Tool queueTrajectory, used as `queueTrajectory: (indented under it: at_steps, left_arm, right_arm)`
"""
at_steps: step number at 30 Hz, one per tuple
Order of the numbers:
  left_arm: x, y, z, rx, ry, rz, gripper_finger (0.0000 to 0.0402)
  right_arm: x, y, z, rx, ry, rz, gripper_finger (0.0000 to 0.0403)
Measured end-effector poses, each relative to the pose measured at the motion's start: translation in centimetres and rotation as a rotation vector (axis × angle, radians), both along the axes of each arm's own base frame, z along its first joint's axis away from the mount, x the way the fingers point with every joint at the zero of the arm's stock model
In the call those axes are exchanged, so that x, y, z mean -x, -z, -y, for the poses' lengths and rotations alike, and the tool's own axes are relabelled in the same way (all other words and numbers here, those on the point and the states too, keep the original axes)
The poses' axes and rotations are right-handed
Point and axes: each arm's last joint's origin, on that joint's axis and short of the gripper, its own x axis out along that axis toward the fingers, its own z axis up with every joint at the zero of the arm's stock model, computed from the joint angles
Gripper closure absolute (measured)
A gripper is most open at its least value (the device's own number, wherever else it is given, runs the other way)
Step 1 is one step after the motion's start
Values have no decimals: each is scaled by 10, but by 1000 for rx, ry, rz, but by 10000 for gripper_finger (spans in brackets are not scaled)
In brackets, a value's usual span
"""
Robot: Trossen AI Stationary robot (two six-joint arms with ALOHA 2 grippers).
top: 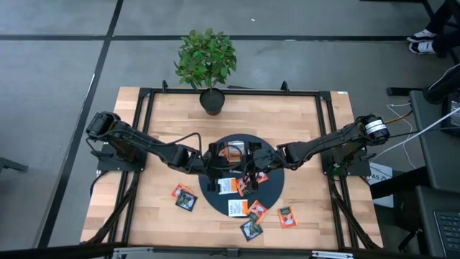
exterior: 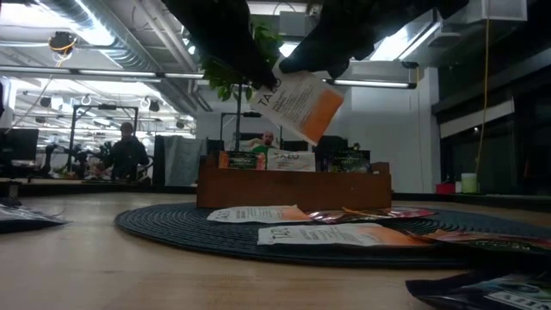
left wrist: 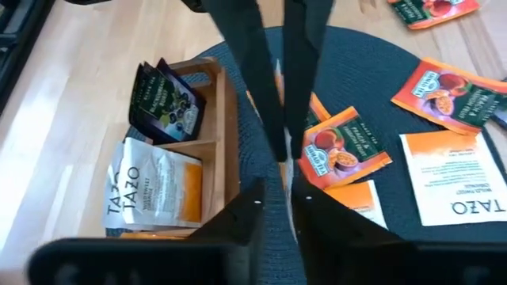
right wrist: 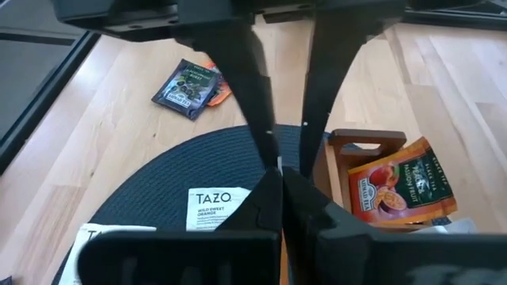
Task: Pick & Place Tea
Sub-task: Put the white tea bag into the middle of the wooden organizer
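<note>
We have several sachets in the tray (exterior: 293, 185); our right gripper pinches a white-orange sachet (exterior: 301, 103) above; loose sachets (top: 251, 216) remain at six o'clock.

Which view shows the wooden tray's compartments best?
Left wrist view: the wooden tray shows dividers and sachets inside. Low view gives only its front wall; right wrist, one end; high view, mostly covered.

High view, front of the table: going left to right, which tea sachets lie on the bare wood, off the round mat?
orange-and-dark pair → dark sachet → orange sachet
</note>
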Motion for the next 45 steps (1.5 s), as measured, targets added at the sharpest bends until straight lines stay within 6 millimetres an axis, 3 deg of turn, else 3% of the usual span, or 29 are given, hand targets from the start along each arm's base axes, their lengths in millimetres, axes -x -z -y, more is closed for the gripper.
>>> queueTrajectory:
  at_steps: [5, 10, 15, 19, 27, 45]
  left_arm:
    - [5, -4, 5, 5, 24, -4, 293]
    - [19, -24, 8, 35, 72, 25, 270]
    - [42, -49, 7, 55, 86, 52, 270]
    - [60, -60, 4, 28, 71, 82, 295]
    - [85, -42, 1, 96, 64, 154, 393]
    - [98, -3, -2, 137, 79, 269, 399]
  right_arm:
    - [0, 0, 0, 3, 3, 1, 401]
    - [0, 0, 0, 6, 4, -4, 401]
    - [1, 0, 1, 16, 12, 0, 402]
    - [4, -9, 3, 71, 40, 31, 402]
    - [14, -29, 7, 109, 33, 84, 402]
    - [29, 7, 31, 72, 96, 394, 403]
